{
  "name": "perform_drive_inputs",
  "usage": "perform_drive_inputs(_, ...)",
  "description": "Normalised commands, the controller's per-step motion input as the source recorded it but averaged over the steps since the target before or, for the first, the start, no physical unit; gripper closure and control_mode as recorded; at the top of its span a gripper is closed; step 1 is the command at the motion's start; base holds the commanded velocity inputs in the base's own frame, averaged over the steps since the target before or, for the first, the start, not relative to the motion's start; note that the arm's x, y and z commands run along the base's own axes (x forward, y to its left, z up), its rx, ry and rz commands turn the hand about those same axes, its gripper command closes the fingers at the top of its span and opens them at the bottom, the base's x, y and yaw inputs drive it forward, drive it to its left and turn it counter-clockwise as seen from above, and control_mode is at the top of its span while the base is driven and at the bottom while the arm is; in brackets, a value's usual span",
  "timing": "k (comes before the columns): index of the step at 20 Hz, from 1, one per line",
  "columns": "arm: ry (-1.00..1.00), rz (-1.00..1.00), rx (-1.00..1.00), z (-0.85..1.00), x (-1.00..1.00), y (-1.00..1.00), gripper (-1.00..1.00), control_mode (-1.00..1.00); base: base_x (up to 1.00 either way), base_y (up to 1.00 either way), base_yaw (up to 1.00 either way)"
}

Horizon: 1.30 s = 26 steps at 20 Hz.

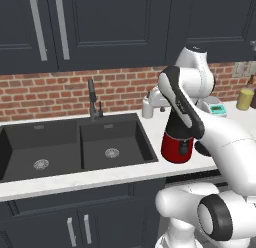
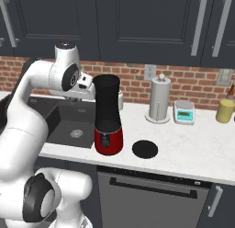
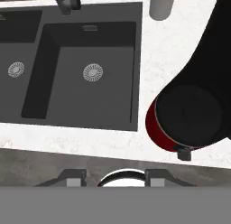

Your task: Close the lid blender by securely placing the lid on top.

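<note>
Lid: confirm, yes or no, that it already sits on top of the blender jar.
No. In the right base view the lid lies flat on the counter beside the blender, whose jar mouth is uncovered.

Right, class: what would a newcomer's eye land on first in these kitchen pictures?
Probably the blender, a tall black jar on a red base, standing open near the counter's front edge just right of the sink. Next, the black lid lying flat on the white counter to the blender's right.
</note>
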Motion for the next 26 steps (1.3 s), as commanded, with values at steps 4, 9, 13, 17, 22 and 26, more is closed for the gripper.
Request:
perform_drive_inputs(4,-0.04,0.0,-0.02,0.0,-0.38,-0.01,-1.0,-1.0,0.0,0.0,0.0)
perform_drive_inputs(9,-0.17,-0.04,0.05,-0.03,-1.0,-0.57,-1.0,-1.0,0.0,0.0,0.0)
perform_drive_inputs(13,-0.19,-0.12,0.13,-0.13,-1.0,-0.99,-1.0,-1.0,0.0,0.0,0.0)
perform_drive_inputs(17,-0.21,-0.02,0.12,-0.15,-0.99,-1.0,-1.0,-1.0,0.0,0.0,0.0)
perform_drive_inputs(22,-0.19,0.03,0.12,-0.1,-0.56,-1.0,-1.0,-1.0,0.0,0.0,0.0)
perform_drive_inputs(26,-0.09,0.26,0.04,-0.01,-0.06,-1.0,-1.0,-1.0,0.0,0.0,0.0)
